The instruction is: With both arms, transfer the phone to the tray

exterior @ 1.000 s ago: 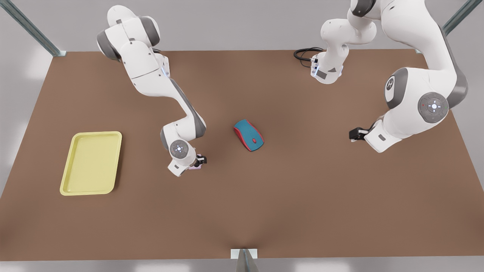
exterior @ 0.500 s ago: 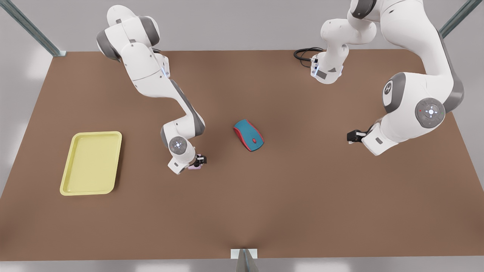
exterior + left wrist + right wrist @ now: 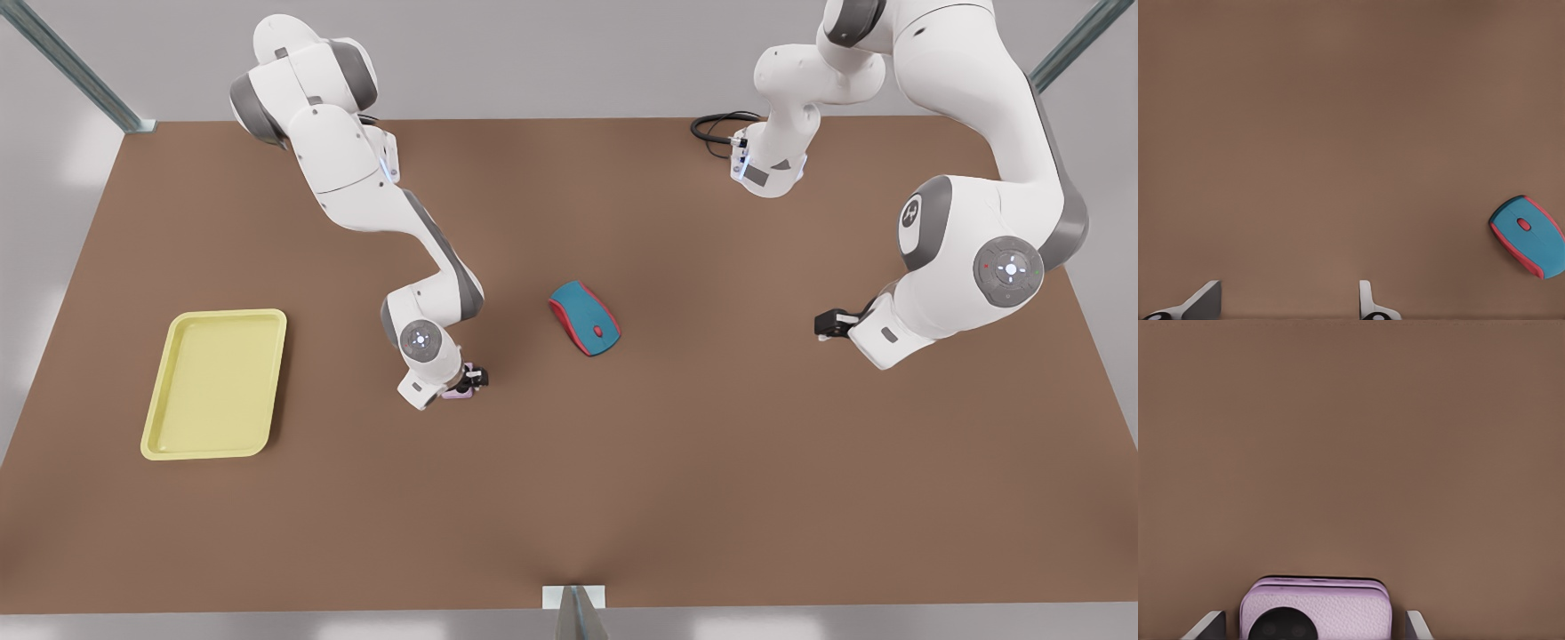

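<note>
Pale pink and lying flat on the table, the phone [image 3: 1315, 607] sits left of centre in the front view, with the right gripper [image 3: 469, 380] low over it. Its fingers [image 3: 1210, 623] stand on either side of the slab, spread and not yet touching it, a strip of table showing on each flank. I judge the main risk to be the close: the phone is thin and flat, so fingers that shut too high could slip over its edge or tip it up, and an uneven squeeze could push it sideways. A weak pinch could also drop it on the way to the pale yellow tray [image 3: 218, 313], which lies well apart at the frame's left.

Nearest the camera, a small metal bracket [image 3: 573, 597] clips the bottom-centre edge of the brown matte table [image 3: 711, 462]. Farther in, a teal-and-red mouse [image 3: 584, 317] rests near the middle, apart from the phone. At the right of the frame the left gripper [image 3: 827, 323] waits above bare table, fingers parted and holding nothing. A black cable [image 3: 711, 129] coils at the far edge, a grey metal post [image 3: 71, 67] slants in the upper left corner, and a plain grey wall [image 3: 551, 53] closes the room
</note>
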### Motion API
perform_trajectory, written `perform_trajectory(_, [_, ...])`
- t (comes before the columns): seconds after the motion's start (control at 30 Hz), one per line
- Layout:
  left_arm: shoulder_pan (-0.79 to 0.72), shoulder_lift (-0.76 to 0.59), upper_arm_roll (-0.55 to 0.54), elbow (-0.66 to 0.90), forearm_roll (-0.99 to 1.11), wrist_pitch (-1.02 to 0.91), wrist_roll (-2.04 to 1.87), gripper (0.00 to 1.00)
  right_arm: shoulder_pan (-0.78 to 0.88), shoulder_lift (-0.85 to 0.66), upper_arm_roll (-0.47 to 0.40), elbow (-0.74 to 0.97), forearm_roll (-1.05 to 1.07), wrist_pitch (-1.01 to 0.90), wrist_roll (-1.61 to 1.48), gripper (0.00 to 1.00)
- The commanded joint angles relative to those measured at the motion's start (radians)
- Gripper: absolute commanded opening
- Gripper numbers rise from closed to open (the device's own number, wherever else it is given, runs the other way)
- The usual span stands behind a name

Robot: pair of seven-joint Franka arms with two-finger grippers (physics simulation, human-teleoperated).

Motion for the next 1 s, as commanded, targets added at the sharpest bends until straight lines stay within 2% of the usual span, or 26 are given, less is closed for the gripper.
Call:
perform_trajectory(0.0, [0.000, -0.001, -0.001, 0.000, 0.001, 0.005, 0.007, 1.00, -0.001, 0.001, 0.000, 0.000, 0.000, 0.004, -0.008, 1.00])
perform_trajectory(0.13, [0.001, 0.000, -0.001, 0.000, 0.001, 0.005, 0.007, 1.00, -0.001, 0.007, 0.000, 0.000, 0.002, 0.009, -0.008, 0.91])
perform_trajectory(0.17, [0.001, 0.000, -0.001, 0.000, 0.001, 0.005, 0.007, 1.00, -0.001, 0.007, 0.000, 0.000, 0.002, 0.010, -0.008, 0.82])
perform_trajectory(0.33, [0.001, 0.000, -0.001, 0.000, 0.001, 0.005, 0.007, 1.00, -0.001, 0.004, 0.000, 0.000, 0.002, 0.006, -0.008, 0.78])
perform_trajectory(0.5, [0.001, 0.000, -0.001, 0.002, 0.001, 0.005, 0.008, 1.00, -0.012, -0.056, 0.000, -0.015, 0.002, -0.019, -0.008, 0.78])
perform_trajectory(0.6, [0.000, -0.003, -0.001, 0.004, 0.005, 0.005, 0.007, 1.00, -0.099, -0.144, 0.002, -0.101, 0.002, -0.025, -0.141, 0.78])
perform_trajectory(0.77, [0.000, -0.003, -0.002, 0.025, 0.010, 0.001, 0.005, 1.00, -0.352, -0.271, -0.012, -0.247, 0.005, -0.079, -0.565, 0.78])
perform_trajectory(0.8, [0.000, -0.003, -0.002, 0.025, 0.010, 0.001, 0.005, 1.00, -0.395, -0.291, -0.040, -0.244, 0.004, -0.126, -0.667, 0.78])
perform_trajectory(0.83, [0.000, -0.004, -0.002, 0.027, 0.013, 0.001, 0.005, 1.00, -0.412, -0.299, -0.109, -0.232, 0.004, -0.158, -0.828, 0.78])
perform_trajectory(0.9, [0.000, -0.003, -0.001, 0.027, 0.012, 0.001, 0.005, 1.00, -0.498, -0.295, -0.155, -0.225, 0.004, -0.160, -1.029, 0.78])
perform_trajectory(0.97, [0.000, -0.004, -0.001, 0.027, 0.009, 0.001, 0.002, 1.00, -0.550, -0.266, -0.253, -0.201, 0.004, -0.157, -1.246, 0.78])
